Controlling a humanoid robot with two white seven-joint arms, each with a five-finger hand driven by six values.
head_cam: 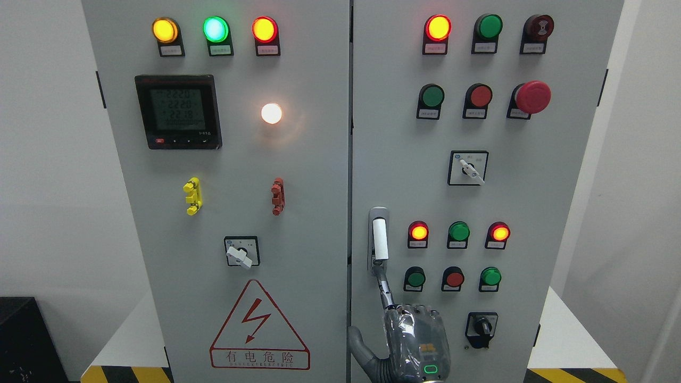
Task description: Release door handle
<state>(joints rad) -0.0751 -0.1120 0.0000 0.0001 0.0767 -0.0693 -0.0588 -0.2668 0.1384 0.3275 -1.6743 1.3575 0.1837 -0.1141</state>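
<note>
The door handle, a white lever in a metal recess, sits at the left edge of the right cabinet door. The right hand rises from the bottom edge with its index finger extended, tip touching the handle's lower end; the other fingers are curled and grasp nothing. On the left cabinet door, the digital meter reads roughly 2220, and a red-bordered warning triangle carries "有电危险".
</note>
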